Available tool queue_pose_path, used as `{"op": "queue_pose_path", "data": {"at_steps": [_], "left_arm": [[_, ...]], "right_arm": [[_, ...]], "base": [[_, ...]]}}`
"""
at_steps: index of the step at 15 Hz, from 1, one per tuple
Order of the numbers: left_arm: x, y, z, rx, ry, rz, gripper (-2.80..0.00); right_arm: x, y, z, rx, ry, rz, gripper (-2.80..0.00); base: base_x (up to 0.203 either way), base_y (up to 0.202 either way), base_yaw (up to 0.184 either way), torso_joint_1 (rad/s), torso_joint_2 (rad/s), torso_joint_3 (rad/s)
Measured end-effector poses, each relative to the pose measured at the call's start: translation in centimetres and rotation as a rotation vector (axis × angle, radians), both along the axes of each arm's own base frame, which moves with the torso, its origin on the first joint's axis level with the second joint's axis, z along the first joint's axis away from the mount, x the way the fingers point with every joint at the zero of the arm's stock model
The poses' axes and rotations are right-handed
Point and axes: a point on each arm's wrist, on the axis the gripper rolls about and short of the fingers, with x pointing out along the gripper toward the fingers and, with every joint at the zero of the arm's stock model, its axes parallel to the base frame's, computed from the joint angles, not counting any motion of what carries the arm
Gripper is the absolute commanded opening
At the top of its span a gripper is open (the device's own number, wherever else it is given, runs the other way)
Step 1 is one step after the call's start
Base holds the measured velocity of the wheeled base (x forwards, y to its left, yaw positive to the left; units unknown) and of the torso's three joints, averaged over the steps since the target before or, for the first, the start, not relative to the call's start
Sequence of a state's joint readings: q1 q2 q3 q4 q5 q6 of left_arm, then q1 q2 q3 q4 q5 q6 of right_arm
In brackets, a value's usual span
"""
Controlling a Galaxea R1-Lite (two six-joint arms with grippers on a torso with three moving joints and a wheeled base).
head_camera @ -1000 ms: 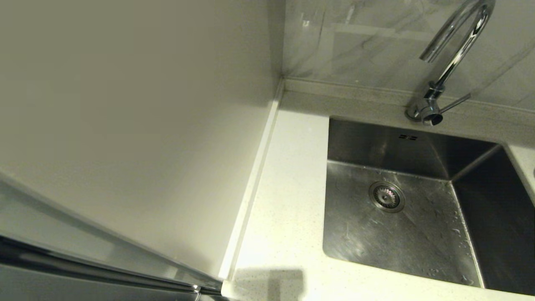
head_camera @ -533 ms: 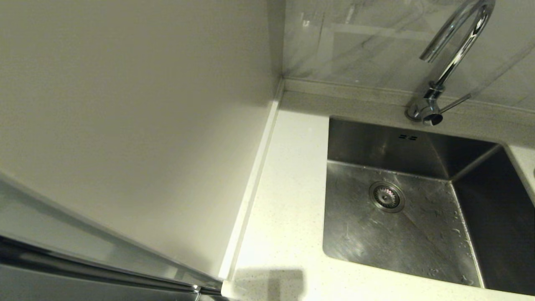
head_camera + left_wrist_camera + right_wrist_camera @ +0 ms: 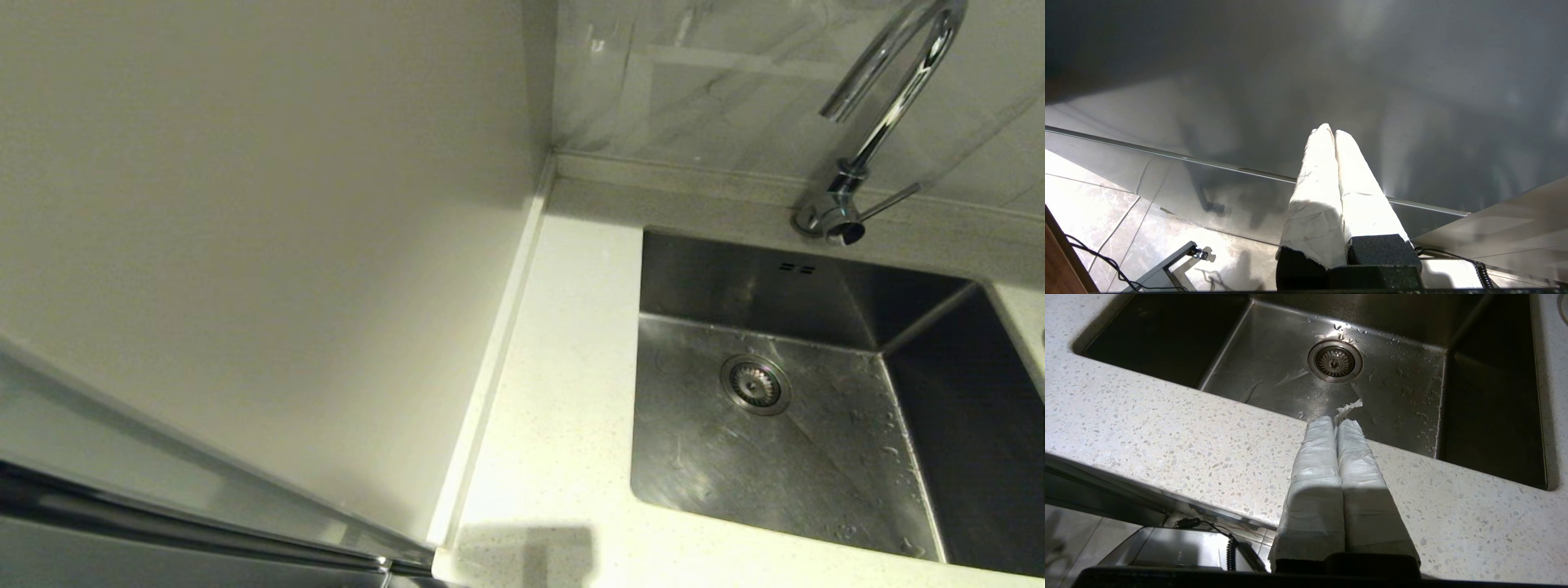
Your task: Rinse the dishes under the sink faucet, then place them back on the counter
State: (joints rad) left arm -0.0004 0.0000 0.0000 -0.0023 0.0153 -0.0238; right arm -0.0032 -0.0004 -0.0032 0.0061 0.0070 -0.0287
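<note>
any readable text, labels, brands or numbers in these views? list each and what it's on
None: no view shows a readable word, brand, number or sign.
Sink faucet: plain chrome, no marking visible.
Sink: bare steel, only the drain and two slots.
Counter: speckles only.
Left gripper and right gripper: plain white wrapping, no print.

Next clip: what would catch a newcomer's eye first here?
The steel sink, bare except for water drops around its drain, with the chrome faucet arching over its back edge. No dishes show anywhere. Both white-wrapped grippers are shut and holding nothing, the right gripper over the counter at the sink's front.
</note>
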Motion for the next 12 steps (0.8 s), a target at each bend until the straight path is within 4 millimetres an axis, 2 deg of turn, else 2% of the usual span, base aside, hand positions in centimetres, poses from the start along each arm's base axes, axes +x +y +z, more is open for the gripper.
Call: {"op": "queue_pose_path", "data": {"at_steps": [12], "left_arm": [[0.00, 0.00, 0.00, 0.000, 0.000, 0.000, -2.80]], "right_arm": [[0.00, 0.00, 0.00, 0.000, 0.000, 0.000, -2.80]], "base": [[0.000, 0.000, 0.000, 0.000, 0.00, 0.000]]}}
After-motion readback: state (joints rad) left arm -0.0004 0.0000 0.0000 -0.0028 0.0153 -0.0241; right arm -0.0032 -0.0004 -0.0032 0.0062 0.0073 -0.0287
